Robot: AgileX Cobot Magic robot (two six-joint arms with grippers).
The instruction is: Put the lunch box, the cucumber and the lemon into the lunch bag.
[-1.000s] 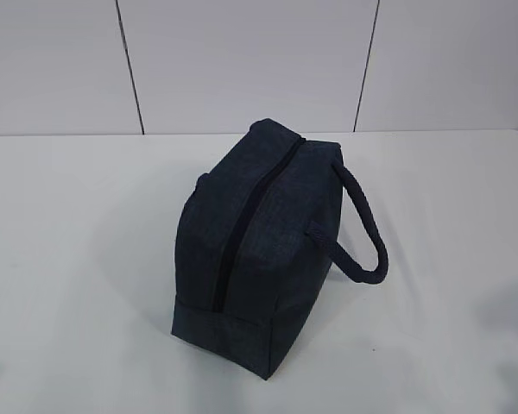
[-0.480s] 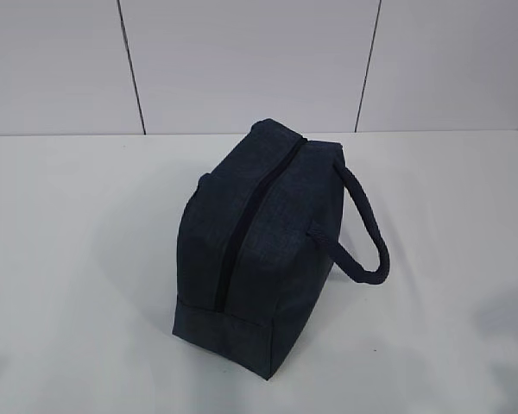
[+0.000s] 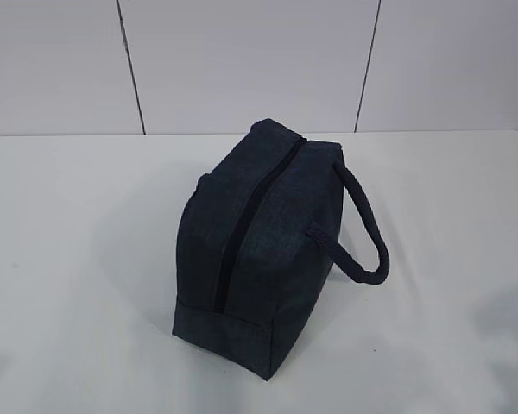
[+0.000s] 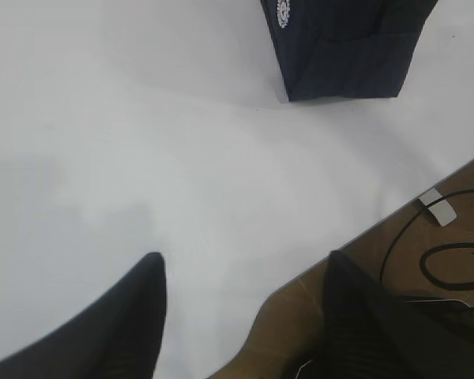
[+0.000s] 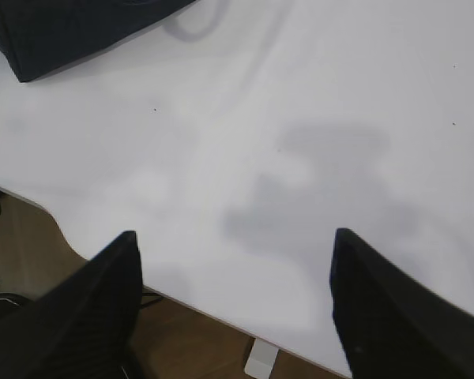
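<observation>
Item: lunch bag (image 3: 259, 259), navy, zipper (image 3: 246, 228) apparently closed, centre of white table (image 3: 69, 259); handle (image 3: 367, 233) at 3 o'clock.

Left gripper (image 4: 241, 312) and right gripper (image 5: 233, 292): we see fingers spread, holding nothing.

Lunch box, cucumber, lemon: not visible to us.

Risk, in our judgement: the soft bag may slide or tip under a one-sided zipper pull.

Writing: round white emblem (image 4: 284, 12), unreadable.

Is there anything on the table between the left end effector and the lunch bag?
Nothing visible. In the left wrist view only bare white table lies between the open left end effector and the lunch bag. The bag's zipper looks closed.
</observation>
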